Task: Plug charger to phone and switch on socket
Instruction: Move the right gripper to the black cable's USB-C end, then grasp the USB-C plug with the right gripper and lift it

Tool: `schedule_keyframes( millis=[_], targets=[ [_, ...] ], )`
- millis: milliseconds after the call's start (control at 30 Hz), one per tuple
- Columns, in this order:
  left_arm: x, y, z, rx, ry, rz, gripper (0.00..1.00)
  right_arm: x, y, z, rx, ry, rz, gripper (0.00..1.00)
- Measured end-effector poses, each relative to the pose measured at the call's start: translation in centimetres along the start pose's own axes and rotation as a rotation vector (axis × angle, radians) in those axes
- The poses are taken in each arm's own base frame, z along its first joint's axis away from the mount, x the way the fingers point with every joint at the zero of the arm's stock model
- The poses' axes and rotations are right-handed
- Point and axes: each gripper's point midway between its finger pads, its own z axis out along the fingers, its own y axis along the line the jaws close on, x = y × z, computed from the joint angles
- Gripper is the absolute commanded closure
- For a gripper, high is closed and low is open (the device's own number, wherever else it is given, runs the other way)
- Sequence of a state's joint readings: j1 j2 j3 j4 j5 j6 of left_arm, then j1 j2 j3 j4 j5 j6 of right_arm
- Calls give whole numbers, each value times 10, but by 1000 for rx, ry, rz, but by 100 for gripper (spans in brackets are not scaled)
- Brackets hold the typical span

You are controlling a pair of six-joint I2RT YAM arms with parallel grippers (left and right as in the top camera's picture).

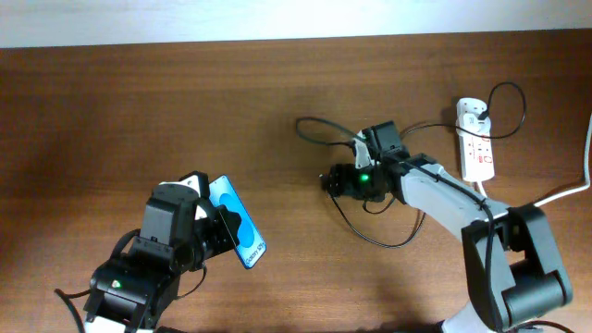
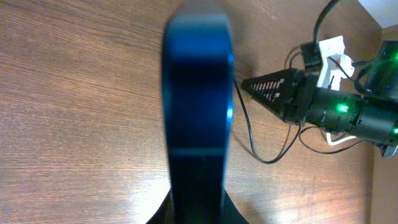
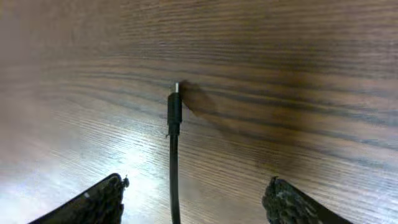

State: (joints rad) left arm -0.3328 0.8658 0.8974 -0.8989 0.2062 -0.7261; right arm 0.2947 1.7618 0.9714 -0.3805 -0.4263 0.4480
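Observation:
The phone, blue-screened with a blue frame, is held tilted above the table in my shut left gripper. In the left wrist view the phone stands edge-on and blurred, rising from the fingers. The charger's thin black cable loops over the table from a white adapter on the socket. My right gripper is low over the table and open. In the right wrist view the cable's black plug tip lies on the wood ahead of the spread fingers, untouched.
The socket's thick white cord runs off the right edge. The cable and the right gripper show to the right of the phone in the left wrist view. A pale strip borders the table's far edge.

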Motion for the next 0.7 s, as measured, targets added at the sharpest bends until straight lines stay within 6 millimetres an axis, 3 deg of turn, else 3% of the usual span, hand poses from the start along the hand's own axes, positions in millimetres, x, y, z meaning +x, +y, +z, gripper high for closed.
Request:
schedule_keyframes(
  millis=[367,533,633,700],
  targets=[
    [0,0,0,0,0,0,100,7,8,-2,-76,48,137,34],
    [0,0,0,0,0,0,100,19,4,14,-86,109,160,34],
    [0,0,0,0,0,0,100,16,10,19,-123,110,151,46],
    [0,0,0,0,1,-1,100,16,10,20,-126,112,161,46]
  ],
)
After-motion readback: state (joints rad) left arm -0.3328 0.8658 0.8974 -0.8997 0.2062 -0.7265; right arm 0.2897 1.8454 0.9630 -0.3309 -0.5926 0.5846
